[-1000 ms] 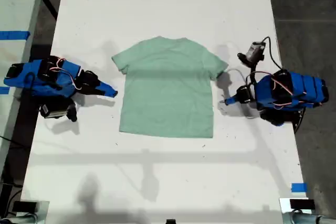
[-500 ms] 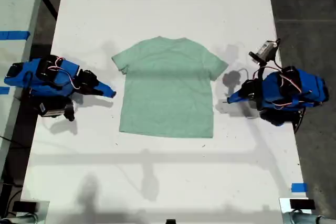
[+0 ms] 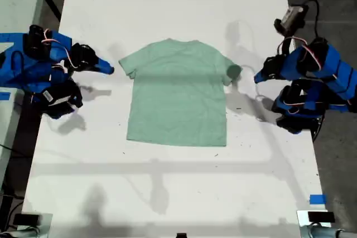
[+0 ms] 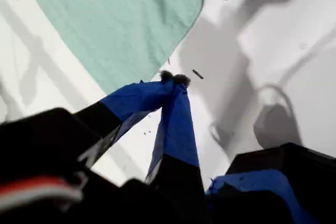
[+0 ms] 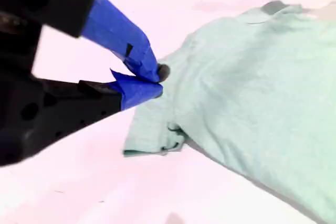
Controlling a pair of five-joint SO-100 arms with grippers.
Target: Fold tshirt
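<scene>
One tshirt [image 3: 177, 94] lay flat at the middle of a white table [image 3: 178, 4], between two blue arms. My first gripper [image 4: 173, 80], jaws closed on nothing, hung just off the shirt's edge; my second gripper [image 5: 155, 80], also closed and empty, hovered by a sleeve. Only the second wrist view showed that sleeve's hem curled under.
</scene>
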